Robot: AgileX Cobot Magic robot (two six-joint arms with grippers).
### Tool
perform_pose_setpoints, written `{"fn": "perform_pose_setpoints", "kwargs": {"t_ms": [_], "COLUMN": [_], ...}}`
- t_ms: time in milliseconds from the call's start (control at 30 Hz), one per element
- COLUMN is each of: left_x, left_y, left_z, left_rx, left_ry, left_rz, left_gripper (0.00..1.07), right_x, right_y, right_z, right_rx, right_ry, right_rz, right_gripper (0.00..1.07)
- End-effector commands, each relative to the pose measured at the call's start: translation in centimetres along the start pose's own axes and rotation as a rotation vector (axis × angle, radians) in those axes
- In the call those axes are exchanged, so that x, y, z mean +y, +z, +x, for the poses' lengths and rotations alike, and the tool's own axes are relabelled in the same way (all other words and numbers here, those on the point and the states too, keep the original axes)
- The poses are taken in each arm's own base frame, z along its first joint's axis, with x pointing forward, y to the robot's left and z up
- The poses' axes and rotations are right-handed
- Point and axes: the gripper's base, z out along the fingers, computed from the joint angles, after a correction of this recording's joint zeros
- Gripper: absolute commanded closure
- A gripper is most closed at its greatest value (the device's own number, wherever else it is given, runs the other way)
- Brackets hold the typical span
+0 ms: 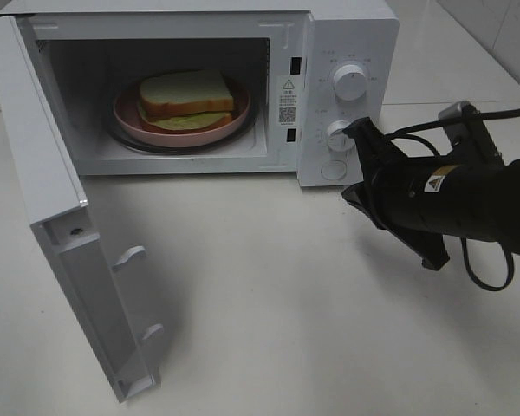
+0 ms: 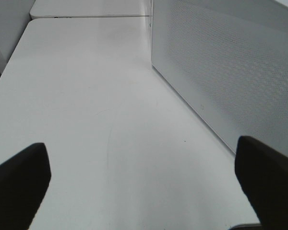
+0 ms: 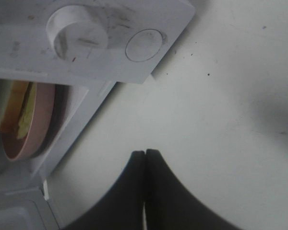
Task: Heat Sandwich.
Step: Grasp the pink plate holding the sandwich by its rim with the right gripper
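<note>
The sandwich (image 1: 187, 95), white bread with brown crust and a pale green filling, lies on a round pink plate (image 1: 130, 115) inside the open microwave (image 1: 347, 35). In the right wrist view the sandwich (image 3: 17, 103) and the plate (image 3: 41, 120) show edge-on. My right gripper (image 1: 352, 195) is shut and holds nothing. It hovers just in front of the control panel, below the lower knob (image 1: 338, 134), and its black fingers (image 3: 134, 191) meet over the table. My left gripper (image 2: 144, 191) is open and holds nothing, over bare table beside a white perforated panel (image 2: 221, 72). It is outside the exterior view.
The microwave door (image 1: 52, 199) stands swung wide open to the left, reaching toward the table's front. On the control panel sit an upper knob (image 1: 349, 81) and a round button (image 1: 334, 169). White table (image 1: 269, 295) stretches in front of the microwave.
</note>
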Motion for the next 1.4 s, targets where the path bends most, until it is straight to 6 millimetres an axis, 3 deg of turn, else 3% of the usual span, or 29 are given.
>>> {"fn": "perform_pose_setpoints", "kwargs": {"t_ms": [33,200,500,1033,1200,1300,1333,1400], "left_x": [0.0,0.0,0.0,0.0,0.0,0.0,0.0,0.0], "left_y": [-0.2,-0.2,-0.2,-0.2,-0.2,-0.2,-0.2,-0.2], "left_z": [0.2,0.2,0.2,0.2,0.2,0.2,0.2,0.2], "left_rx": [-0.021,-0.021,-0.021,-0.021,-0.021,-0.021,-0.021,-0.021], "left_ry": [0.000,0.000,0.000,0.000,0.000,0.000,0.000,0.000], "left_rz": [0.005,0.005,0.005,0.005,0.005,0.005,0.005,0.005], "left_gripper": [0.07,0.07,0.07,0.07,0.07,0.07,0.07,0.07], "right_x": [0.3,0.5,-0.1,0.6,1.2,1.5,1.6,1.6], "right_y": [-1.5,-3.7,-6.5,-11.5,-13.1,-13.9,-14.1,-14.1], "right_z": [-0.1,0.1,0.5,-1.1,-1.6,-1.8,-1.9,-1.8], "right_rx": [0.042,0.133,0.287,0.393,0.347,0.325,0.323,0.328], "right_ry": [-0.171,-0.429,-0.746,-0.993,-1.042,-1.120,-1.179,-1.208], "right_rz": [0.017,0.058,0.134,0.311,0.279,0.238,0.221,0.218], "right_gripper": [1.06,1.05,1.03,0.96,0.88,0.73,0.62,0.57]}}
